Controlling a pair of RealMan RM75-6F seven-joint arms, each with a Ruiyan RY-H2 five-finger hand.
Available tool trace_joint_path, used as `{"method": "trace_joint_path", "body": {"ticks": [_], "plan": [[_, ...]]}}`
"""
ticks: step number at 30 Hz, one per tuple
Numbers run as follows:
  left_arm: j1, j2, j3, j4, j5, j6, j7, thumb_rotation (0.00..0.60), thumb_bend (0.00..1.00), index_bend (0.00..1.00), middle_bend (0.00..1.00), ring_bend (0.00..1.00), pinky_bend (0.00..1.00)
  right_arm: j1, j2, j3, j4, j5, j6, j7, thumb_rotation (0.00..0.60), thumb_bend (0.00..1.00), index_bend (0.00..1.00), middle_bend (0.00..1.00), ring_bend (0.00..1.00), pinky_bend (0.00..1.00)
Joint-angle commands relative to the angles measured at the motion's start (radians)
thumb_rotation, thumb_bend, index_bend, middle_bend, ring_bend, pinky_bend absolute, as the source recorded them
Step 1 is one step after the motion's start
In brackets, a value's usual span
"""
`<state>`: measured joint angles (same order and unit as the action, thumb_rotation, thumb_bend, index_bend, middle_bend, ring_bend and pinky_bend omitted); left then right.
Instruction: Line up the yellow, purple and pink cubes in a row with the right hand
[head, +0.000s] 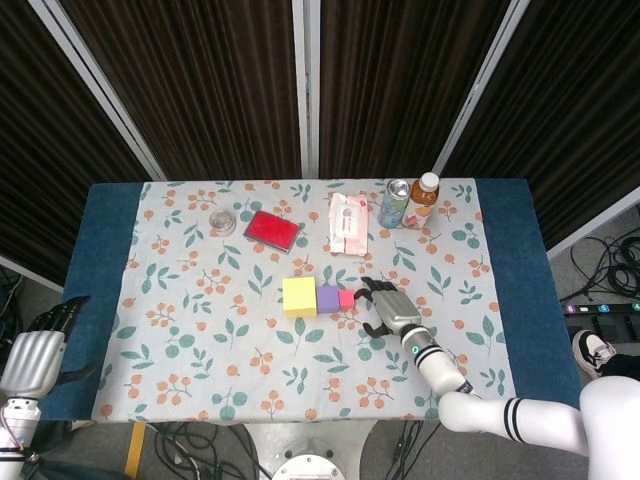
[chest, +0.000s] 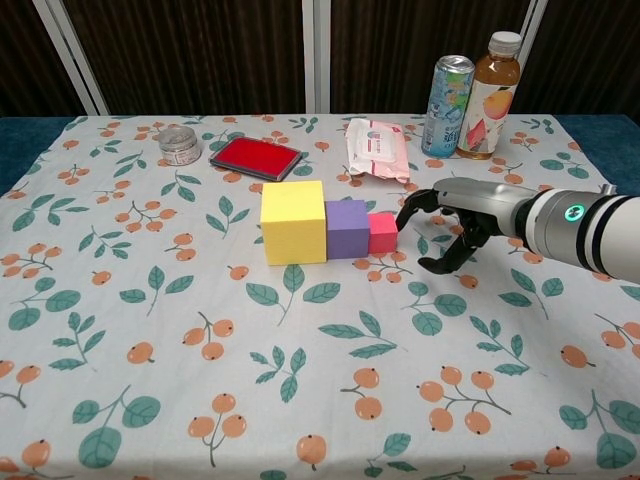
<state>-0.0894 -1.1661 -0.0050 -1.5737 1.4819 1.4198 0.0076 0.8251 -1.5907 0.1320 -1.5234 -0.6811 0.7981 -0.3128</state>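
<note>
The yellow cube (chest: 293, 222), purple cube (chest: 347, 228) and pink cube (chest: 382, 232) stand side by side in a row near the table's middle, faces touching. The head view shows the same yellow cube (head: 298, 296), purple cube (head: 328, 298) and pink cube (head: 346, 297). My right hand (chest: 450, 220) is just right of the pink cube, fingers curved and apart, holding nothing. Its fingertips (chest: 403, 216) touch the pink cube's right face. In the head view this right hand (head: 388, 308) lies low over the cloth. My left hand (head: 35, 350) hangs beyond the table's left edge, empty.
A red flat box (chest: 257, 157) and a small tin (chest: 180, 146) lie at the back left. A wipes pack (chest: 377, 149), a can (chest: 447, 92) and a bottle (chest: 490, 95) stand behind the right hand.
</note>
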Motion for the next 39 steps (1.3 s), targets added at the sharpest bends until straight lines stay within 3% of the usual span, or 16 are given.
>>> {"method": "trace_joint_path", "body": {"ticks": [1,12,19,25,30,39], "plan": [[0.001,0.0,0.001,0.001,-0.001,0.0,-0.001,0.6,0.19,0.14,0.22,0.17,0.23,0.002,-0.001,-0.002,-0.002,0.005,0.001,-0.003,0.6,0.33,0.23,0.0,0.0,0.0],[0.001,0.0,0.0,0.003,-0.001,0.001,-0.003,0.6,0.19,0.14,0.22,0.17,0.23,-0.015,0.028,-0.006,-0.034,-0.032,0.043,0.006,0.6,0.33,0.22,0.0,0.0,0.0],[0.0,-0.003,-0.006,0.004,-0.005,0.005,-0.004,0.6,0.19,0.14,0.22,0.17,0.23,-0.126,0.187,-0.018,-0.145,-0.238,0.269,0.028,0.6,0.33,0.22,0.01,0.0,0.0],[-0.002,-0.012,-0.02,0.004,-0.025,0.006,0.005,0.6,0.19,0.14,0.22,0.17,0.23,-0.264,0.343,-0.078,-0.214,-0.412,0.437,0.092,0.6,0.33,0.21,0.06,0.0,0.0],[-0.003,-0.018,-0.033,0.006,-0.044,0.008,0.01,0.6,0.18,0.14,0.22,0.17,0.23,-0.387,0.441,-0.149,-0.203,-0.555,0.543,0.202,0.6,0.33,0.18,0.06,0.0,0.0],[0.001,-0.041,-0.048,0.012,-0.048,0.042,0.065,0.6,0.19,0.14,0.22,0.17,0.23,-0.575,0.475,-0.235,-0.114,-0.745,0.728,0.345,0.6,0.33,0.14,0.02,0.0,0.0]]}}
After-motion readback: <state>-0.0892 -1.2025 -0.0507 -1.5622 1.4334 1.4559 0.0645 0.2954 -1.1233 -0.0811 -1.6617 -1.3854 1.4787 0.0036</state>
